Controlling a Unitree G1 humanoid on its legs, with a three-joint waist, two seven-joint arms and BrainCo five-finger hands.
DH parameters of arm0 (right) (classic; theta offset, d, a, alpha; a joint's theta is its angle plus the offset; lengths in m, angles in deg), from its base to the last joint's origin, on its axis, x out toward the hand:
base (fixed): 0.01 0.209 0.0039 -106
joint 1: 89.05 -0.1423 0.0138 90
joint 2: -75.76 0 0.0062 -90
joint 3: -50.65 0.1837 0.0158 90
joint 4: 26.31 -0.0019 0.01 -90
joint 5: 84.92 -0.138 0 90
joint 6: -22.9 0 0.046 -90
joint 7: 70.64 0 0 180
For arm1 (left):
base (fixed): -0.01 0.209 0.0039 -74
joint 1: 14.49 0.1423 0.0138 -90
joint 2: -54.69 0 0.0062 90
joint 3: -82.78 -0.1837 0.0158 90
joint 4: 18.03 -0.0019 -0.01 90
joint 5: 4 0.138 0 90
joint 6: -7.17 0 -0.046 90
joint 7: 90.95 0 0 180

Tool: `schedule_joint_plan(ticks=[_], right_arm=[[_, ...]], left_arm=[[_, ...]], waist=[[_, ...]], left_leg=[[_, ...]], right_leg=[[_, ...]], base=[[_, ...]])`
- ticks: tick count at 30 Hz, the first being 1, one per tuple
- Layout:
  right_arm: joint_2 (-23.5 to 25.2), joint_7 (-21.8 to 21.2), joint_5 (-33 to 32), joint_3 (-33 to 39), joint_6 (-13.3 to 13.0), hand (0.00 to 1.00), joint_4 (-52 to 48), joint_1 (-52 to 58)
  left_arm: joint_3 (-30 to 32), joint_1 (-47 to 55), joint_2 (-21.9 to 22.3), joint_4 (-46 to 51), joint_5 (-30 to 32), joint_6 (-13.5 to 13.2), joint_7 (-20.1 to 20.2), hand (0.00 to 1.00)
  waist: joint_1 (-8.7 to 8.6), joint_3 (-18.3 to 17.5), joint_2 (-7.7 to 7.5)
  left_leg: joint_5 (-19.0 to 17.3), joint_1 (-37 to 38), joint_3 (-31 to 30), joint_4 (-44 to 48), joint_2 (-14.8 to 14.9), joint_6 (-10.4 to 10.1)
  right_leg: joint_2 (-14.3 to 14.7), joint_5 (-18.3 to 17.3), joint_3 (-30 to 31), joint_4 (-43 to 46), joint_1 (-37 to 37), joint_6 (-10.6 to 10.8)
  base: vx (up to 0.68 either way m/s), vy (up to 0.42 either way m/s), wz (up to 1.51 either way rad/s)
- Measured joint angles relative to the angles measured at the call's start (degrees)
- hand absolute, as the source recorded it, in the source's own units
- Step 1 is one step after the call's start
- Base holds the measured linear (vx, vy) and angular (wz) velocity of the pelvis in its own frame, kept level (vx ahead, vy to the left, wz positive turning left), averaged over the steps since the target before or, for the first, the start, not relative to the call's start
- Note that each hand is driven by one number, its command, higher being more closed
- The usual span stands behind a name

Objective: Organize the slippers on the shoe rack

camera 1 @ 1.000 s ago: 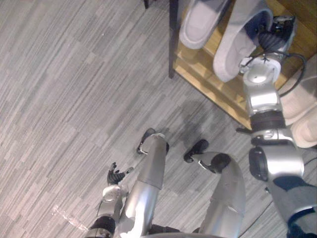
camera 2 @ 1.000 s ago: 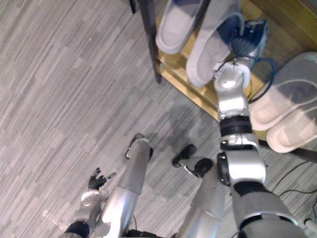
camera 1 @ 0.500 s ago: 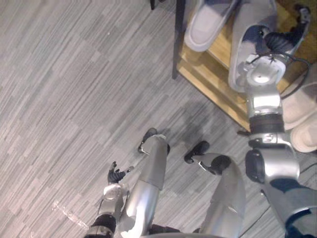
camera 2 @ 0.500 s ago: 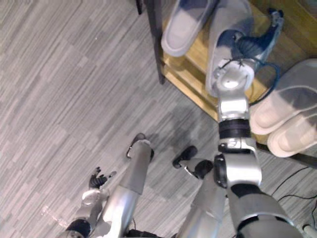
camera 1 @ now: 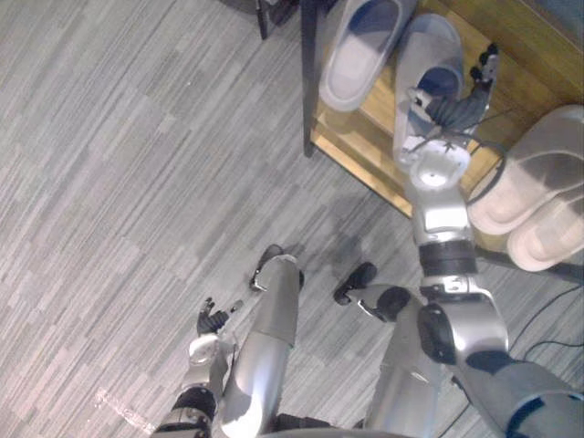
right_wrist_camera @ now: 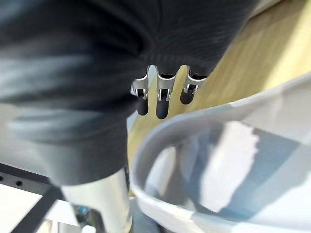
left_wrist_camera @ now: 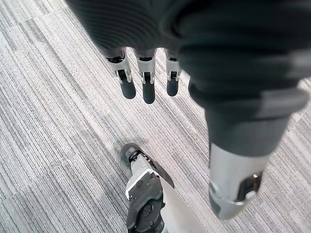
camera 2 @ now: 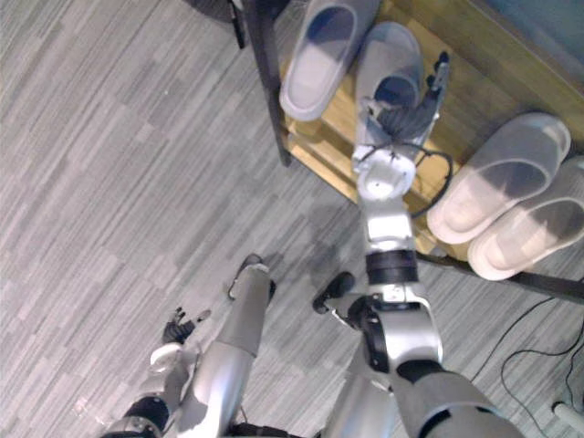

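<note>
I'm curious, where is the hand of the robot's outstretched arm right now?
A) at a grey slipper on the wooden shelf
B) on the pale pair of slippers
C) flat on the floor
A: the right hand is up against the grey slipper on the wooden shelf, its fingers straight beside the slipper's opening, apart from the pale pair.

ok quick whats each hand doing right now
Left hand: open, holding nothing, over the floor.
Right hand: open, fingers straight, by the grey slipper on the shoe rack, not gripping it.
</note>
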Motion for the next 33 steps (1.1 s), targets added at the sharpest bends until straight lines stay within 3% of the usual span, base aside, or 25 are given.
schedule_joint_plan(ticks=[8,17,26,33], right_arm=[[6.3,-0.4,-5.8,1.5,-3.0,0.00,-2.4,7.9],[6.7,-1.3,-8.3,2.1,-5.2,0.00,-2.6,11.0],[11.2,-3.0,-17.6,1.6,-9.3,0.00,-4.4,11.1],[12.9,-4.3,-23.9,1.3,-10.1,0.00,-4.3,9.2]], left_arm=[[3.2,0.0,0.0,-0.3,-0.1,1.2,1.1,0.00],[6.8,-0.3,-0.2,-0.3,-0.6,1.8,1.4,0.00],[8.8,-0.4,0.0,-0.4,-0.6,2.2,2.2,0.00],[8.9,-0.8,0.0,-0.5,-0.6,2.2,2.2,0.00]], waist=[[-0.89,0.0,-1.40],[-1.40,0.2,-3.35],[-1.55,0.3,-3.58],[-1.18,0.4,-3.73]], left_leg=[[0.1,1.7,0.1,-1.5,0.5,0.1],[0.2,2.3,0.1,-2.2,0.6,0.2],[0.2,2.3,0.0,-2.2,0.8,0.2],[0.2,2.4,-0.4,-2.2,0.5,0.3]], right_leg=[[0.6,0.1,0.0,-1.2,1.4,0.1],[0.8,0.2,-0.1,-1.9,2.2,0.3],[1.5,0.5,-0.2,-2.8,2.6,0.9],[1.3,0.5,-0.7,-3.0,3.1,0.9]], base=[[0.01,0.017,-0.01],[0.01,0.021,0.00],[0.01,0.036,-0.02],[0.01,0.027,0.02]])
